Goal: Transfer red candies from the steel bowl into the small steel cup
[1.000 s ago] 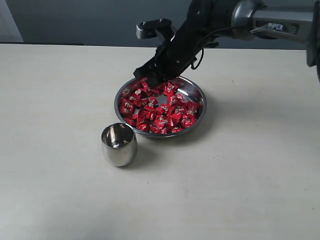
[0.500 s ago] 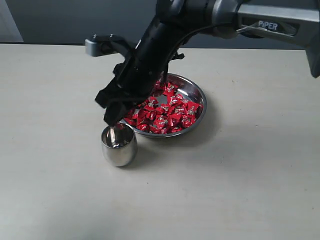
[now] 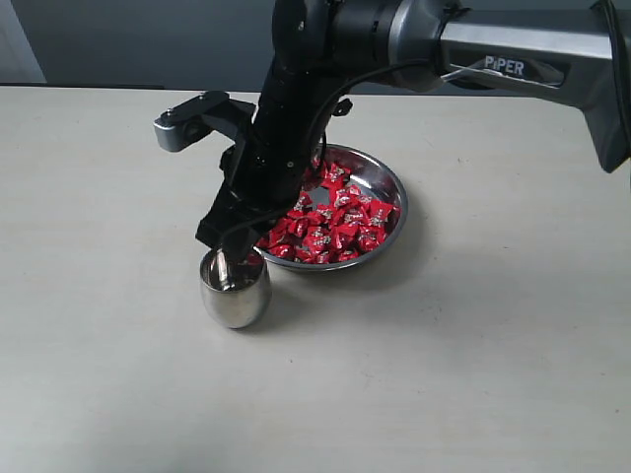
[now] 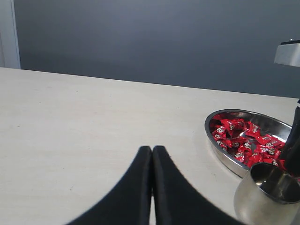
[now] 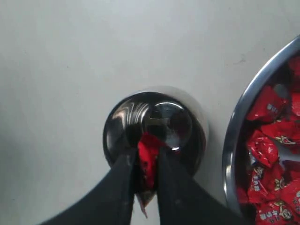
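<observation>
Right hand (image 5: 146, 157) moved from steel bowl (image 3: 386, 183) over small steel cup (image 3: 237, 301) rim; pinching red candy (image 5: 149, 146)

The red candies (image 3: 330, 222) are glinting shiny red with tiny white-silver marks. The steel bowl (image 3: 386, 177) and the small steel cup (image 3: 237, 296) are gleaming mirror-silver, the cup reflecting dark patches. The desk (image 3: 473, 374) is showing plain pale beige. The right pincer (image 5: 145, 159) and left pincer (image 4: 152, 154) are appearing plain black.

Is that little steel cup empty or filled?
Empty: the cup shows a bare shiny bottom; one red candy sits pinched in the fingers above it.
</observation>
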Controlling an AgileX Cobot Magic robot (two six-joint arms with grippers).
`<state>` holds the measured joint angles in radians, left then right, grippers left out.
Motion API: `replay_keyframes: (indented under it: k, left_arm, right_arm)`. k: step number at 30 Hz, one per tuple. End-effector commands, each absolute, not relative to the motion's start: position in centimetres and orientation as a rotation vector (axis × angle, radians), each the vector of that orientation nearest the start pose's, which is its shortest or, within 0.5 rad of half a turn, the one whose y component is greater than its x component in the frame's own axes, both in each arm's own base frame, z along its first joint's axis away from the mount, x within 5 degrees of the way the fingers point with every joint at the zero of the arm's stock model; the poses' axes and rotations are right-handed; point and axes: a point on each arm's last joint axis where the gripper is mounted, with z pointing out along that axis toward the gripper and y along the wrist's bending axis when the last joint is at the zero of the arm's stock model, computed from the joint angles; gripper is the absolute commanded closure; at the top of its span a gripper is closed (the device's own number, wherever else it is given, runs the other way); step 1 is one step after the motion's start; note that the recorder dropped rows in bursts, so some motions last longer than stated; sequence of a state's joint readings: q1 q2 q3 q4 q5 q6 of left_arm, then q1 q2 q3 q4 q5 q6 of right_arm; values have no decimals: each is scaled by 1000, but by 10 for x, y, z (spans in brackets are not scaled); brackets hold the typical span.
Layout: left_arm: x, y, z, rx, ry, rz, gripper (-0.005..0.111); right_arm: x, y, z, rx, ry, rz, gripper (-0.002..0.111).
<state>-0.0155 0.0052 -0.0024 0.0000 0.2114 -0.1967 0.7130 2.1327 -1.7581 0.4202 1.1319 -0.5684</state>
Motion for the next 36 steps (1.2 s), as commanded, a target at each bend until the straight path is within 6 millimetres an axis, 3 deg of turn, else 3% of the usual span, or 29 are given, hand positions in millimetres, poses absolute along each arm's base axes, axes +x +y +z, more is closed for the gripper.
replay_keyframes:
  k: [1, 3, 8, 11, 17, 26, 31, 36]
  left_arm:
    - [56, -1, 194, -150, 1686, -166, 106]
    - [56, -1, 194, -150, 1686, -166, 106]
    - [56, -1, 194, -150, 1686, -166, 106]
    - [56, -1, 194, -150, 1686, -166, 106]
    - [56, -1, 194, -150, 1686, -166, 106]
    - [56, -1, 194, -150, 1686, -166, 106]
    - [56, -1, 194, -150, 1686, -166, 106]
    - [56, -1, 194, -150, 1686, -166, 106]
  right_arm:
    - [314, 317, 214, -1612, 2461, 596, 74]
    - [314, 317, 214, -1609, 2459, 595, 68]
    - [315, 317, 214, -1614, 2450, 571, 68]
    - [323, 310, 217, -1617, 2457, 394, 68]
    - [349, 286, 220, -1368, 2551, 50, 68]
    - [366, 267, 217, -1236, 2612, 53, 76]
    - [370, 265, 196, -1259, 2670, 34, 55]
    - [373, 268, 172, -1277, 2709, 22, 58]
